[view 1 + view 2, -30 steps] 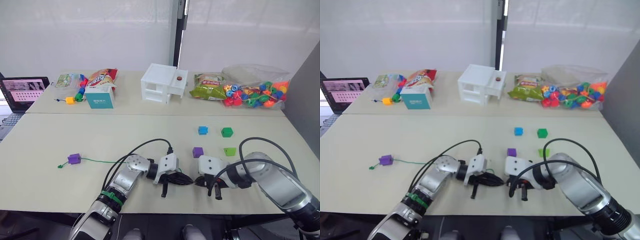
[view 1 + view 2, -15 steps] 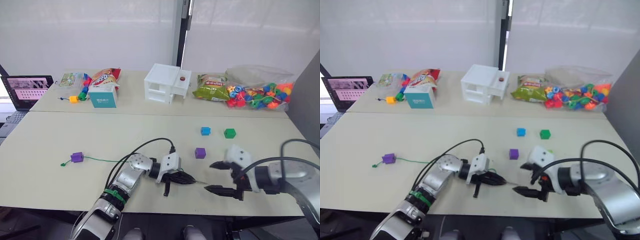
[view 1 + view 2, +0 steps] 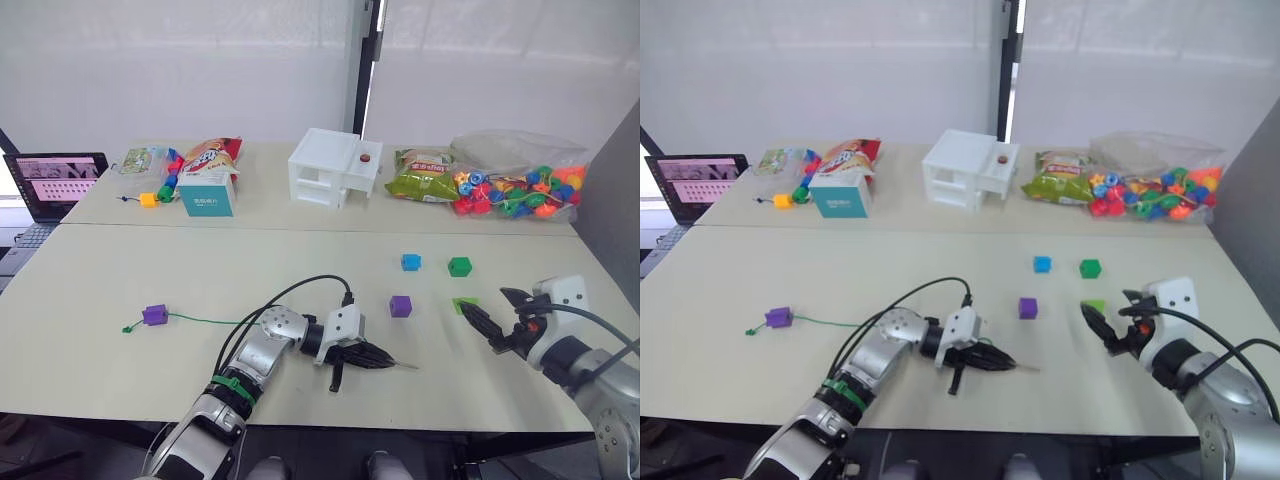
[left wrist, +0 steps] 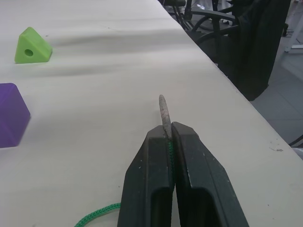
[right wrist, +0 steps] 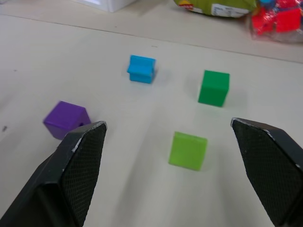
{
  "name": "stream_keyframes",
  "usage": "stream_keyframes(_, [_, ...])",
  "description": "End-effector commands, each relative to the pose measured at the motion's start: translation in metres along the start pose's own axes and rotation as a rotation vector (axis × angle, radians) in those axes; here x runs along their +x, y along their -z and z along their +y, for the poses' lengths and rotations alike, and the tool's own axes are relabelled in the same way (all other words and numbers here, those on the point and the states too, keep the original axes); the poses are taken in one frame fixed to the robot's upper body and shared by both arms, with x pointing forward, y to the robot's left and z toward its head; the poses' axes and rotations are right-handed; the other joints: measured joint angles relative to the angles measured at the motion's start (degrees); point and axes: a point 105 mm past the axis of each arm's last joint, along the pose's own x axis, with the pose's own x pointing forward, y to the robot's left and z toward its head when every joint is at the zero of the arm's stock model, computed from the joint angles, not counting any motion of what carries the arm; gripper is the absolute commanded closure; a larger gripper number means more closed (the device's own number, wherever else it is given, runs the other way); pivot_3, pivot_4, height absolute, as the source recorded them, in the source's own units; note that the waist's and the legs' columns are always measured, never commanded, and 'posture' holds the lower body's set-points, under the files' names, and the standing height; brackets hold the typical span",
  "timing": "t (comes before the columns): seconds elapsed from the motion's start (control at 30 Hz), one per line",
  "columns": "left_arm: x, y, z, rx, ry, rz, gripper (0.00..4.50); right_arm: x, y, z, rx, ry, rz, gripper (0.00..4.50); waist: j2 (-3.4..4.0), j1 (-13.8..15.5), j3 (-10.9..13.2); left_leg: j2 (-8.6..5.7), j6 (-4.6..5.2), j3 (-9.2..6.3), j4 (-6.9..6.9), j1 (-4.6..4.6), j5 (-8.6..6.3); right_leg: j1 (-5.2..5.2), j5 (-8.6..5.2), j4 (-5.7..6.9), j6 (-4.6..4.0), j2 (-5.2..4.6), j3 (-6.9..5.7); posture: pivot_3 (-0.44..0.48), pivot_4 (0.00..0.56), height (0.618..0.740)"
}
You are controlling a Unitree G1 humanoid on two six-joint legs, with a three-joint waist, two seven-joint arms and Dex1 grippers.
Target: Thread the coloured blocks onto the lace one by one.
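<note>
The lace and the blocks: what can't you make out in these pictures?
- Lace: its middle passes behind the left arm and its black cable in the eye views.
- Where the lace enters the left hand: hidden between the shut fingers; only the tip pokes out.
- Light green block: partly covered by the right hand in the eye views.
- Holes in the blue block and dark green block: none facing the right wrist view.

Pale table (image 3: 120,290) with scattered coloured blocks (image 3: 401,306), green lace (image 3: 200,320), snack bags (image 3: 421,183).
</note>
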Motion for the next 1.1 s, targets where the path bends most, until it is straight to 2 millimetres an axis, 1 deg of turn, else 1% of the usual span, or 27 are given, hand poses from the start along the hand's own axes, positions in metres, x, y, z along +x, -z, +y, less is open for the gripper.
stream_keyframes(0.03, [0.0,-0.01,0.001,0.033,-0.012,-0.037,4.5,0.001,-0.006,-0.003,-0.023,0.037,-0.053,0.07,0.03,-0.2,0.0,0.0,0.0,0.0,0.0,0.0,0.0,0.0,0.0,0.0,0.0,0.0,0.0,0.0,0.15,0.74])
stream_keyframes(0.2, [-0.002,-0.009,0.001,0.035,-0.026,-0.034,4.5,0.013,0.0,-0.005,0.001,0.052,-0.056,0.07,0.08,-0.9,0.0,0.01,0.0,-0.02,-0.05,0.04,0.0,0.01,0.0,0.03,0.0,0.03,0.0,0.0,0.15,0.74])
stream_keyframes(0.3, [-0.002,-0.01,0.002,0.036,-0.035,-0.035,4.5,0.024,0.006,-0.006,0.017,0.061,-0.036,0.07,0.09,-1.1,0.0,0.01,0.0,-0.01,-0.04,0.04,0.0,0.0,0.0,0.02,0.0,0.02,0.0,0.0,0.15,0.74])
stream_keyframes(0.37, [-0.003,-0.012,0.004,0.035,-0.051,-0.045,4.5,0.034,0.016,-0.007,0.011,0.075,0.015,0.07,0.1,-1.0,0.0,0.01,0.0,-0.02,-0.04,0.05,0.0,0.01,0.0,0.02,0.0,0.02,0.01,0.0,0.15,0.74])
stream_keyframes(0.53, [-0.004,-0.015,0.007,0.039,-0.07,-0.049,4.5,0.05,0.02,-0.004,0.029,0.086,0.025,0.07,0.12,-1.0,0.0,0.01,0.0,-0.02,-0.04,0.03,0.0,0.0,0.0,0.02,0.0,0.01,0.01,0.0,0.15,0.74])
stream_keyframes(0.8, [-0.006,-0.015,0.007,0.047,-0.082,-0.04,4.5,0.065,0.031,-0.007,0.047,0.115,0.054,0.07,0.13,-1.0,0.0,0.0,0.0,-0.02,-0.04,0.03,0.0,0.0,0.0,0.01,0.0,0.01,0.01,0.0,0.15,0.74])
stream_keyframes(0.9, [-0.006,-0.015,0.008,0.05,-0.082,-0.037,4.5,0.069,0.033,-0.008,0.073,0.128,0.052,0.77,0.13,-1.1,0.0,0.01,0.0,-0.02,-0.05,0.04,0.0,-0.01,0.0,0.02,0.0,0.02,0.01,0.0,0.15,0.74])
stream_keyframes(0.93, [-0.006,-0.015,0.008,0.051,-0.082,-0.036,4.5,0.069,0.033,-0.009,0.085,0.133,0.046,1.19,0.13,-1.1,0.0,0.01,0.0,-0.02,-0.04,0.04,0.0,0.0,0.0,0.02,0.0,0.02,0.01,0.0,0.15,0.74])
stream_keyframes(1.0, [-0.006,-0.015,0.008,0.053,-0.081,-0.035,4.5,0.07,0.032,-0.009,0.095,0.134,0.039,1.81,0.14,-1.1,0.0,0.01,0.0,-0.02,-0.05,0.04,0.0,-0.01,0.0,0.02,0.0,0.02,0.01,0.0,0.15,0.74])
stream_keyframes(1.1, [-0.005,-0.015,0.007,0.055,-0.077,-0.035,4.5,0.069,0.033,-0.008,0.101,0.135,0.039,2.89,0.14,-1.1,0.0,0.01,0.0,-0.03,-0.05,0.04,0.0,-0.02,0.0,0.05,0.0,0.02,0.01,0.0,0.15,0.74])
